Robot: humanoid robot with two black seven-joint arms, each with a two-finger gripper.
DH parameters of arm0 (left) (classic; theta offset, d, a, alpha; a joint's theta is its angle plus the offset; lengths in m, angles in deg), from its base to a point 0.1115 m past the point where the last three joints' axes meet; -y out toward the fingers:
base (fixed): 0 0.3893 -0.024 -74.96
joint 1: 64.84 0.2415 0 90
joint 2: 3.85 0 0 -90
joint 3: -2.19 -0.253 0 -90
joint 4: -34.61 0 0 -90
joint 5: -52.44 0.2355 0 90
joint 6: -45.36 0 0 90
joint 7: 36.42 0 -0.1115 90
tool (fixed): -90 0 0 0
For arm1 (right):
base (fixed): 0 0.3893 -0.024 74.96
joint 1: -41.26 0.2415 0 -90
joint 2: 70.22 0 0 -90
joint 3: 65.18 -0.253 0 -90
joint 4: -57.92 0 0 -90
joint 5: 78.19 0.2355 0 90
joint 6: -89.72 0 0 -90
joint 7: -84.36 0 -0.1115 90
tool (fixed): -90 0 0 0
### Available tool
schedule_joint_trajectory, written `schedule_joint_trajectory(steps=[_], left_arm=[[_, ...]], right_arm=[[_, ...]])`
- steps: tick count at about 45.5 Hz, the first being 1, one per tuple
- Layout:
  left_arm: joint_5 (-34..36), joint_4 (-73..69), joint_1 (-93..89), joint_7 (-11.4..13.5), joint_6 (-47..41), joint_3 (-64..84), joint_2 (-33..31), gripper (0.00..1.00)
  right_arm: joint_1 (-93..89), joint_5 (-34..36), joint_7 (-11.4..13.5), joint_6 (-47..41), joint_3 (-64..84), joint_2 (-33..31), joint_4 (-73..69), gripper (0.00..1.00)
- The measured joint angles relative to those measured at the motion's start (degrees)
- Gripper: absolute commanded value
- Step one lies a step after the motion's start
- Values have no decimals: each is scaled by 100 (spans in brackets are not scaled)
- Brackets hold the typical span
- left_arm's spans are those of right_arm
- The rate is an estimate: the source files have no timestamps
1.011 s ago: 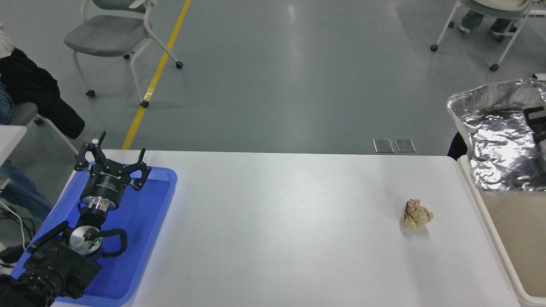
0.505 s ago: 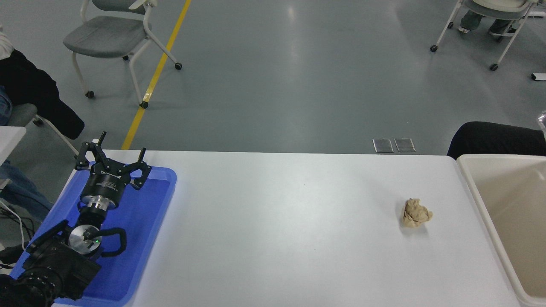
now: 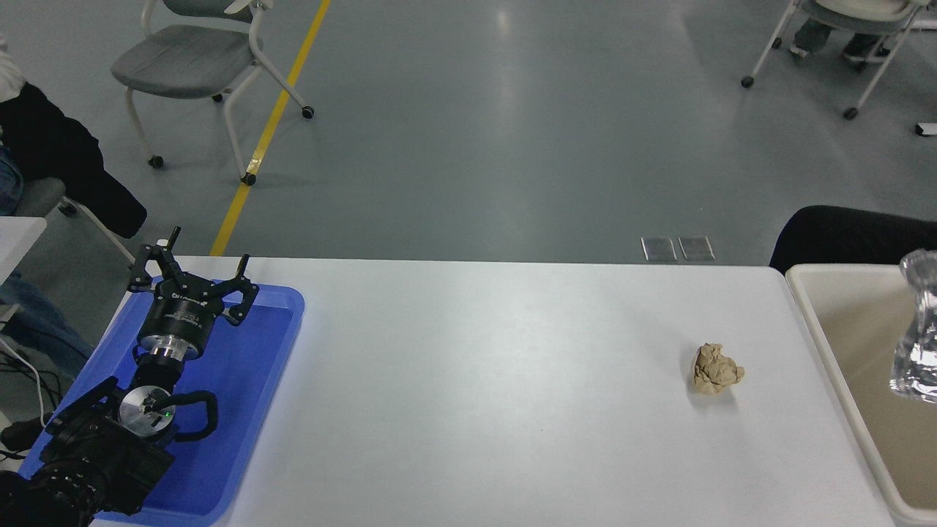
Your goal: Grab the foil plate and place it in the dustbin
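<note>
Only a shiny, wrinkled silver strip of the foil plate shows at the picture's right edge. It hangs edge-on within the outline of the beige dustbin, against its tan inside wall. The rest of the plate is cut off by the edge. The right arm and gripper are out of view. My left gripper is parked at the lower left over the blue tray, with its fingers spread open and empty.
A tan paper wad lies on the white table, left of the dustbin. A shallow blue tray sits at the left under the parked arm. Chairs stand on the floor beyond, and a black object sits behind the dustbin.
One second ago the foil plate hung wide open above the dustbin's far end with a black gripper on it. It then left the view. Now a narrow part shows lower, inside the dustbin's outline.
</note>
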Motion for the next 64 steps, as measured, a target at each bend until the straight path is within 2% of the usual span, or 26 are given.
schedule_joint_trajectory(steps=[13, 14, 15, 16, 18, 19, 20, 40, 54, 64], left_arm=[[0, -3, 2, 0, 0, 0, 4, 100], [0, -3, 2, 0, 0, 0, 4, 100], [0, -2, 2, 0, 0, 0, 4, 100], [0, -2, 2, 0, 0, 0, 4, 100], [0, -1, 2, 0, 0, 0, 4, 100], [0, -1, 2, 0, 0, 0, 4, 100], [0, 0, 2, 0, 0, 0, 4, 100], [0, 1, -1, -13, 0, -1, 2, 100], [0, 4, -7, -17, 0, -1, -5, 100], [-2, 4, -14, -17, 0, -1, -12, 100]], right_arm=[[-738, 0, -35, 257, -441, 575, 613, 0], [-766, -1, -40, 261, -458, 600, 643, 6], [-791, -1, -44, 268, -475, 623, 673, 18], [-821, -1, -47, 281, -497, 652, 717, 36], [-854, -1, -51, 290, -522, 687, 772, 80], [-875, 0, -54, 297, -543, 710, 809, 96], [-899, 0, -56, 306, -577, 738, 848, 100], [-765, 60, -23, 235, -1014, 883, 732, 100], [400, 72, 351, 58, -616, 442, -978, 100], [1892, 153, 447, -69, 537, 261, -2322, 100]])
